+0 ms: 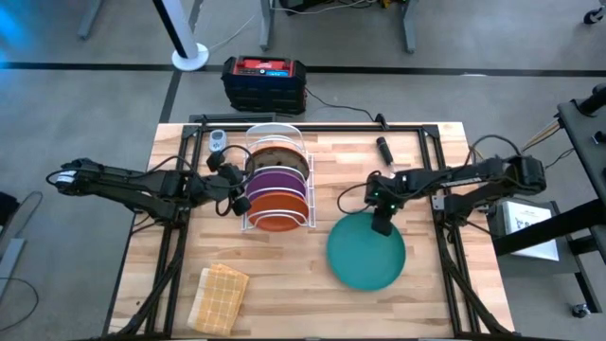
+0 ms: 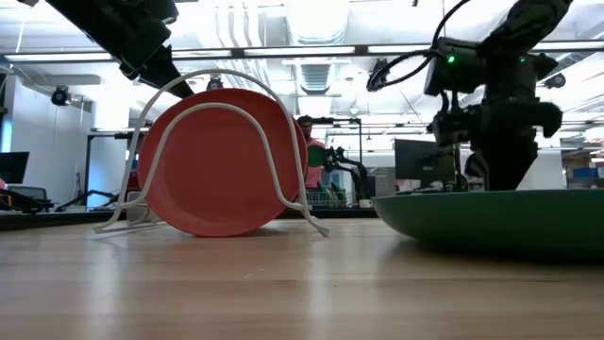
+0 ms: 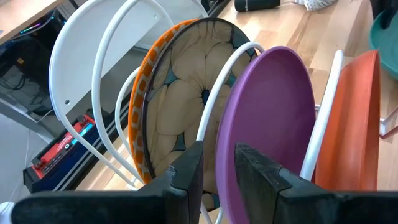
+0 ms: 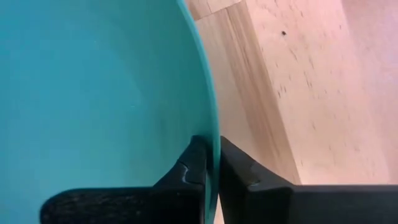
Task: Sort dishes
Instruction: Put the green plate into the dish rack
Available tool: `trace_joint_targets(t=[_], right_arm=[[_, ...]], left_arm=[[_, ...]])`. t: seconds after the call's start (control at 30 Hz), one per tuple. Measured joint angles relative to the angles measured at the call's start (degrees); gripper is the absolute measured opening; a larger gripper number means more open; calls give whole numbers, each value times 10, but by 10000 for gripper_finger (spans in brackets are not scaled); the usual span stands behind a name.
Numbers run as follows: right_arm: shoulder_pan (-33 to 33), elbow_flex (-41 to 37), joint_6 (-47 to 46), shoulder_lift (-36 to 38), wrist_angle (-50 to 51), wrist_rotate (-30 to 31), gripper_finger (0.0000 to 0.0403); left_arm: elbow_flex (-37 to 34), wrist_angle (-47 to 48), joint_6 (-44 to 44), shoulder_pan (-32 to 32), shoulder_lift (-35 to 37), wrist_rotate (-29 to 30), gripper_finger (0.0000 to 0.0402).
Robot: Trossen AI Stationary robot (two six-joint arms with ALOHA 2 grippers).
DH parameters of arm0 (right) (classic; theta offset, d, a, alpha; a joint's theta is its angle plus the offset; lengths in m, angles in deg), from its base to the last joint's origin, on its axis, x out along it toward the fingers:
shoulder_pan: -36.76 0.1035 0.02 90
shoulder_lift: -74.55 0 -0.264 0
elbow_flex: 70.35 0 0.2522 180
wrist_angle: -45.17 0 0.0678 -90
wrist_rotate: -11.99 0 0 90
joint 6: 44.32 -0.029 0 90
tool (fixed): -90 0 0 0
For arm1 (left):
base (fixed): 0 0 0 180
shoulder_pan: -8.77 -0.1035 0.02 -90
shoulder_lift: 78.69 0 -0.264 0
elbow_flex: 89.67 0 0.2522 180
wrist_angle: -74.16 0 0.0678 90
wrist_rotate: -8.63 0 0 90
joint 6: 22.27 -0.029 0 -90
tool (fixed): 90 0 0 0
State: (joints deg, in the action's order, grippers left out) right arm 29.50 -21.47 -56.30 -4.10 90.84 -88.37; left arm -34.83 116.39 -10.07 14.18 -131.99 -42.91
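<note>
Teal rim pinched: our right gripper (image 4: 211,163) has closed its fingers (image 4: 186,171) on the teal plate (image 1: 365,251), lying flat on the table (image 1: 426,156) beside the rack (image 1: 276,142).

We should lift gently, tilting it upright for a free slot. The left gripper (image 3: 216,171), fingers slightly apart and empty, waits by the purple plate (image 3: 270,124); its wrist view shows the patterned plate (image 3: 180,106), while the low view shows just the orange plate (image 2: 217,161).

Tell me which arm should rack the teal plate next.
Right. Its claw is shut on the teal plate rim, beside the wire rack. The left claw sits across the rack by the purple plate, holding nothing.
</note>
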Motion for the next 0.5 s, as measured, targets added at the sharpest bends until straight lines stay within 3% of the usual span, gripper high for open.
trace_joint_targets(t=[0.3,0.5], right_arm=[[0,8,-16,102,24,16,1],[0,19,-23,180,26,42,1]], left_arm=[[0,-1,-8,0,0,2,79],[0,-5,-11,0,0,37,79]])
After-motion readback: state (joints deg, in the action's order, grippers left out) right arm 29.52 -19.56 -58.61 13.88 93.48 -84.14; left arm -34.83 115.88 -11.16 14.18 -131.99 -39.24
